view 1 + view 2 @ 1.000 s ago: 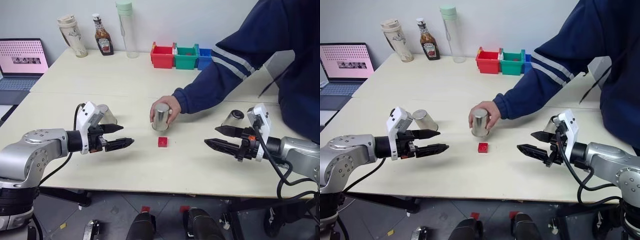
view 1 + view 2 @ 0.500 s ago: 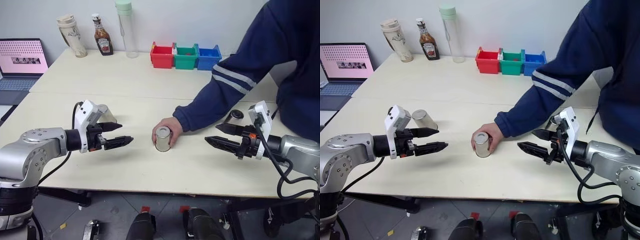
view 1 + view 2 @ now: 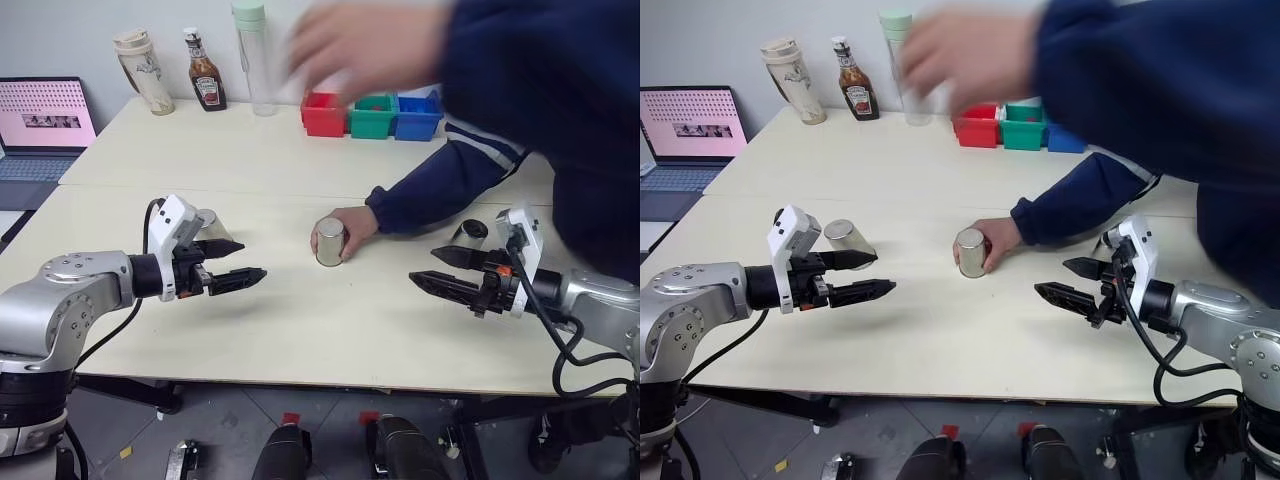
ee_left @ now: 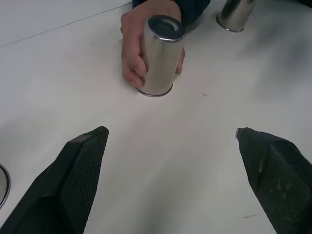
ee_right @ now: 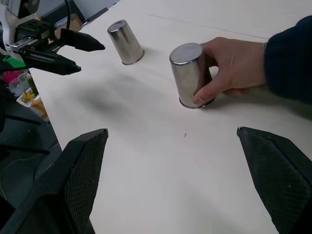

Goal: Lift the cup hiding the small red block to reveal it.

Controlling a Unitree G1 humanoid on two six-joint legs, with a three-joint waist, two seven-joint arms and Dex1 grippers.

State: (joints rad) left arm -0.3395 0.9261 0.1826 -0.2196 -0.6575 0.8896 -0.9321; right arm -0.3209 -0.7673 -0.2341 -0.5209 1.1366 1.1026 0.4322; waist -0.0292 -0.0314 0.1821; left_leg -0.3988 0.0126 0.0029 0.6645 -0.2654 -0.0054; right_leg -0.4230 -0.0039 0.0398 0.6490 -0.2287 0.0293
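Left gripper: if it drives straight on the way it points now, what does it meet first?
Probably the middle shiny steel cup that the person's hand is holding, upside down on the cream table. The left gripper is open and nothing lies between; depth is uncertain.

A person's hand (image 3: 998, 240) grips the middle cup (image 3: 971, 252) upside down on the table (image 3: 940, 330). Both grippers, left (image 3: 868, 274) and right (image 3: 1059, 281), hover spread wide on either side, touching nothing. Another cup (image 3: 848, 242) sits just behind the left one.

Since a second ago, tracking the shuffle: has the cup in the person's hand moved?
Yes. The cup came down over the red block's spot, now upright on the table.
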